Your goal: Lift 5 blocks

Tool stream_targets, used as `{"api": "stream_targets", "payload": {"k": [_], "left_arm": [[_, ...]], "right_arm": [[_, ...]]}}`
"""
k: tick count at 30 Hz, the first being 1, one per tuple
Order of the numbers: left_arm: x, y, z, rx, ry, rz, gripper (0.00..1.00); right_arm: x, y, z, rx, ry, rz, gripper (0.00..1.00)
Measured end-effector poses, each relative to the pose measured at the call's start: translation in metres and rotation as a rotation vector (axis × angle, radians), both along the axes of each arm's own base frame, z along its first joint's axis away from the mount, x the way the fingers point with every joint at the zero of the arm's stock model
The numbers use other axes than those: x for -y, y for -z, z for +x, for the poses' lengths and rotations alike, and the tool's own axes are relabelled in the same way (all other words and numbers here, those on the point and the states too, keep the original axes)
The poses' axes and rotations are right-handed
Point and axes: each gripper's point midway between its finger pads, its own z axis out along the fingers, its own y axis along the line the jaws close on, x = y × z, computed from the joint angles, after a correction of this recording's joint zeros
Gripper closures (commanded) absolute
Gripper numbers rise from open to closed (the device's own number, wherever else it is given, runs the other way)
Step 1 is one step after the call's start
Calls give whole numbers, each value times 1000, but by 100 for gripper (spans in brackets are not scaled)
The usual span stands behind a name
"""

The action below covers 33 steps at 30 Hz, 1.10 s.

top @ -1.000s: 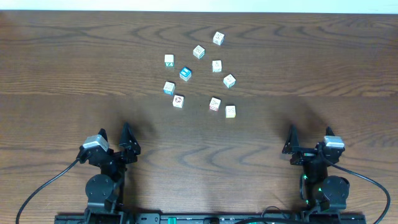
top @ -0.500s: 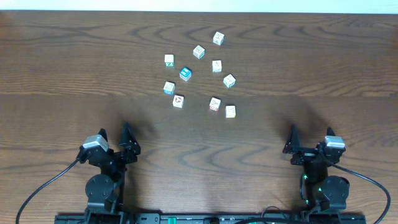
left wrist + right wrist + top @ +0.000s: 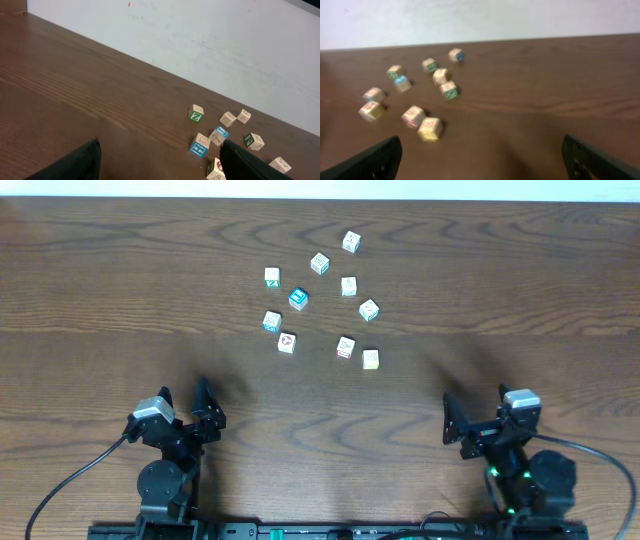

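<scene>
Cream blocks [image 3: 287,342], printed red, green and yellow, are seen scattered at twelve o'clock. The left pincer [image 3: 185,393] and right pincer [image 3: 475,398] are held apart. The right has been shifted toward nine o'clock.

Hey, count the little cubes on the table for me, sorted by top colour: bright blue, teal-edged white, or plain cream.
Bright blue-topped cube: 1
Teal-edged white cubes: 5
Cream cubes: 4
Total: 10

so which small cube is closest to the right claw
The cream cube with yellow-orange print, at the cluster's near right corner; the red-printed cube beside it sits farther away.
</scene>
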Motion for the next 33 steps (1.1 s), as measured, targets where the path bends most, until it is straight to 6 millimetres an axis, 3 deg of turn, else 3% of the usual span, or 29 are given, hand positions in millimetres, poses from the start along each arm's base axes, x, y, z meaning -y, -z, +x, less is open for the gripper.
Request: {"api": "stream_targets", "payload": {"k": [4,8,13,20,23,26,28,29,31,33], "left_arm": [[0,0,0,0,1,0,24],[1,0,0,0,3,0,23],[1,0,0,-1,4,0,24],[1,0,0,0,3,0,23],[1,0,0,0,3,0,24],[1,0,0,0,3,0,24],[1,0,0,0,4,0,23],[1,0,0,0,3,0,23],[1,0,0,0,4,0,23],[1,0,0,0,3,0,23]], "right_arm": [[-3,-32,-4,-75,-17,-1,1],[0,-37,6,-278,4,12,1],[-14,-53,43,-482,-72,49,1],[-46,-81,98,-437,-249,143,1],[-53,-70,115,-452,-279,161,1],[-63,-45,124,-528,-256,153,1],[-80,-22,127,-593,-262,126,1],[-92,-11,129,-621,-278,114,5],[-114,9,130,-664,-302,83,31],[-134,29,132,-690,-292,44,44]]}}
